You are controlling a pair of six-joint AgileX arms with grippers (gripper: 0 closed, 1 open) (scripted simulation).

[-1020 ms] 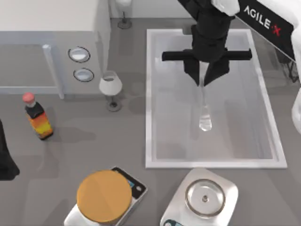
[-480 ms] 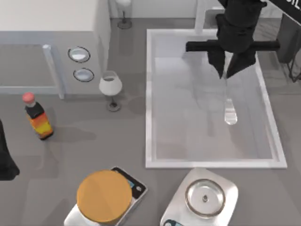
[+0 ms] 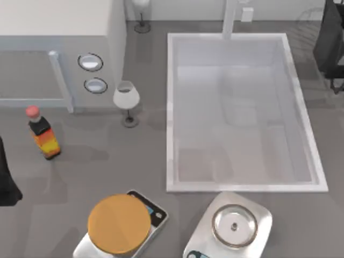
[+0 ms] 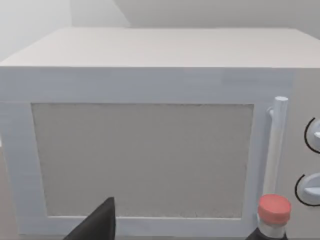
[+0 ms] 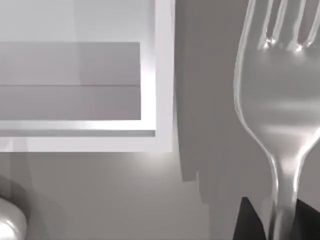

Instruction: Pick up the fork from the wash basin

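Observation:
The fork [image 5: 277, 100] is silver and fills the right wrist view, tines pointing away from the wrist. My right gripper [image 5: 280, 225] is shut on the fork's neck, with a dark finger [image 5: 247, 220] on either side of it. Behind the fork lies a corner of the wash basin [image 5: 162, 75]. From above, the wash basin [image 3: 170, 107] is a big white-rimmed rectangle with a bare pale floor. My right arm [image 3: 330, 43] is a dark shape at the top right edge. My left arm [image 3: 4, 183] stays parked at the left edge.
A white microwave [image 3: 54, 32] stands at the back left, with a red-capped sauce bottle [image 3: 43, 134] and a stemmed glass [image 3: 126, 99] in front of it. An orange-topped scale [image 3: 118, 223] and a scale with a steel bowl [image 3: 234, 224] sit near the front edge.
My right gripper has lifted the fork out of the basin and carried it up and to the right, leaving the top view almost entirely. The left arm has not moved.

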